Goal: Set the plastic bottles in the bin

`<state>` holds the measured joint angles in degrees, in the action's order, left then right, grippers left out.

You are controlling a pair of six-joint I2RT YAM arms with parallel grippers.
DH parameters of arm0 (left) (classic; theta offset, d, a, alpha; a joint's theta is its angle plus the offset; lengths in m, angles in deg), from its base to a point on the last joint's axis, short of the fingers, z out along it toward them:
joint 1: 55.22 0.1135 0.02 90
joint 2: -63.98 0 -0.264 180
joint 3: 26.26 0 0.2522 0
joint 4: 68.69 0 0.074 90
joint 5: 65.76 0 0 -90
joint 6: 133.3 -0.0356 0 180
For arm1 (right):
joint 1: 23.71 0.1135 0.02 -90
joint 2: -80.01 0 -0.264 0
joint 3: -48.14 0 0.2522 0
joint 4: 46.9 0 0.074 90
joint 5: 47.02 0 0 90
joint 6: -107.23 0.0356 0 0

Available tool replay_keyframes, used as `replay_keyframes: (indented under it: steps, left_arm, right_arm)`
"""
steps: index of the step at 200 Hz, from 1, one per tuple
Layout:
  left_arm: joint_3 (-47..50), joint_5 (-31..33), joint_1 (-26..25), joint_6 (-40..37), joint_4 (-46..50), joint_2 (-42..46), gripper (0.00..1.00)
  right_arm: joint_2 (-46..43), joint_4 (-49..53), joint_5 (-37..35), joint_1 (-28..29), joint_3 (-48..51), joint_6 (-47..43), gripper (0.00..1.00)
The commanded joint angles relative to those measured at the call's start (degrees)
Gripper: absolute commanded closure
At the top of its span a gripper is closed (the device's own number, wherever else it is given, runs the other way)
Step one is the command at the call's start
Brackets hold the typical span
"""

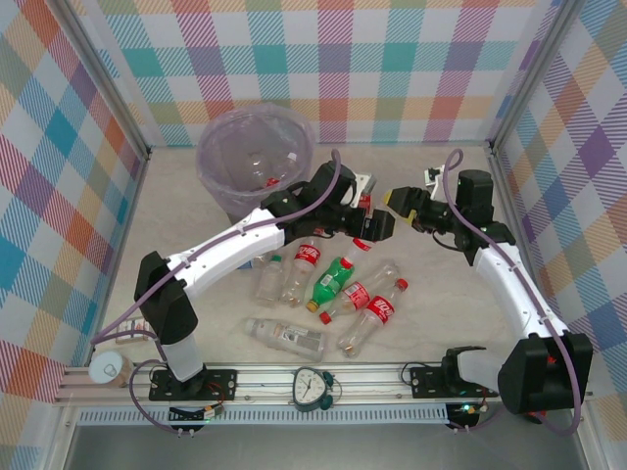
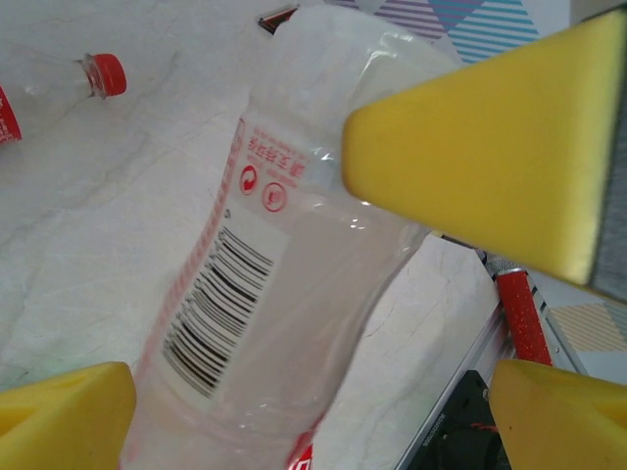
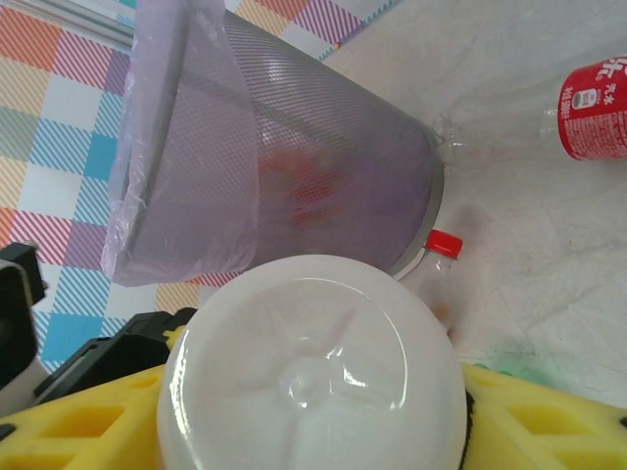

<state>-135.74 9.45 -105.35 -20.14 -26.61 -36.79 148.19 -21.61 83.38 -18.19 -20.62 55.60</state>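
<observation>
My right gripper (image 1: pixel 402 203) (image 3: pixel 313 426) is shut on a clear red-labelled bottle (image 1: pixel 376 225) (image 3: pixel 313 362), whose white base faces the right wrist camera. The same bottle (image 2: pixel 265 274), barcode showing, runs between my left gripper's (image 1: pixel 362 220) (image 2: pixel 313 421) wide-apart yellow fingers (image 2: pixel 64 416). It touches the left finger only, so that gripper is open. The bin (image 1: pixel 257 157) (image 3: pixel 294 166), lined in lilac, stands just behind and left of both grippers with a bottle inside. Several more bottles (image 1: pixel 302 269), one of them green (image 1: pixel 333 282), lie on the table between the arms.
A red-capped bottle (image 3: pixel 443 245) lies against the bin's foot, another (image 3: pixel 593 108) farther right. A red glittery cylinder (image 2: pixel 519 313) lies by the rail. A white-faced clock (image 1: pixel 313 387) and a white cup (image 1: pixel 108 369) sit at the near edge. Checked walls enclose the table.
</observation>
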Motion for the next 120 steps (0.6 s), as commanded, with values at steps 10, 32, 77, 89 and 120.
replay_keyframes:
  steps: [10, 32, 77, 89, 120]
  left_arm:
    - [1.0, -0.7, -0.6, 1.1, -1.4, -2.1, 0.1]
    - [1.5, -0.4, -0.7, 1.2, -2.6, -3.0, 0.13]
    - [0.0, -0.5, -0.7, -0.4, -2.1, -4.6, 0.29]
    - [-0.3, -0.7, -0.7, -0.4, -2.3, -5.1, 0.34]
    - [-0.3, -1.8, -0.7, 0.4, -4.4, -5.5, 0.49]
  right_arm:
    - [0.9, -1.8, 1.2, 0.3, 0.4, 0.3, 0.4]
    - [1.8, -1.9, 1.2, 0.4, 0.9, 0.8, 0.42]
    - [3.0, -5.2, 3.8, 0.4, 1.2, 3.9, 0.43]
    - [3.3, -5.0, 4.2, 0.4, 0.8, 4.0, 0.43]
    - [3.4, -3.9, 5.5, 0.3, -0.1, 3.9, 0.43]
